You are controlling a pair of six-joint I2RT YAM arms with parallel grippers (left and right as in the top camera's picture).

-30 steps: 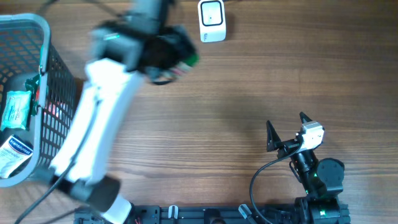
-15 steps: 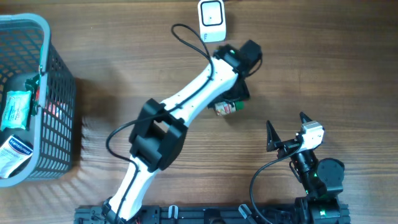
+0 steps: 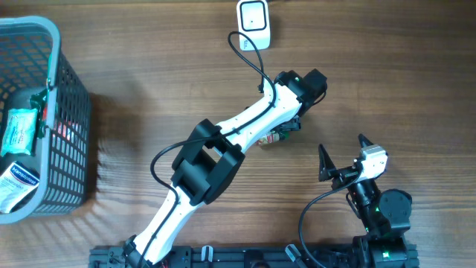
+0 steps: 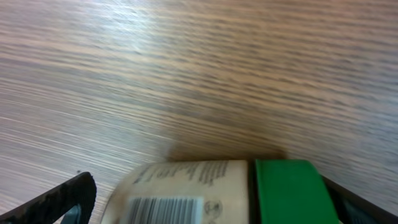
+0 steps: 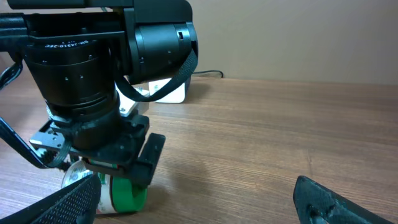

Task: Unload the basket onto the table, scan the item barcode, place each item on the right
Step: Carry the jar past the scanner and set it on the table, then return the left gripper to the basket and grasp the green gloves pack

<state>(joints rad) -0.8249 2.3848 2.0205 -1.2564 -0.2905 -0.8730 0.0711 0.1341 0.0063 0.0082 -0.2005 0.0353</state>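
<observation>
Bottle (image 3: 272, 138) with a green cap lies on its side on the wooden table (image 3: 387, 74) in the overhead view, right of centre and well apart from the white scanner (image 3: 253, 24) at the far edge. The left gripper (image 3: 286, 129) sits directly over it, and its arm hides most of the bottle, so only a sliver shows beneath the wrist. The right gripper (image 3: 341, 144) rests near the front edge, just beyond the bottle, with its two fingers spread wide and nothing between them. A grey basket (image 3: 71, 112) holding packets stands at the left end.

From the left wrist, the bottle fills the bottom of the picture, lying crosswise between the fingers (image 4: 59, 200). Its barcode (image 4: 164, 209) faces up and the green cap (image 4: 287, 191) points to the picture's right. The fingers stand wide. The one on the label side is clear of the bottle, with bare wood between them, while the other runs close along the cap, and contact there cannot be told.

From the right wrist, the left gripper straddles the bottle on the table, one black finger beside the green cap. The right gripper's own fingertips frame the lower corners, far apart.
</observation>
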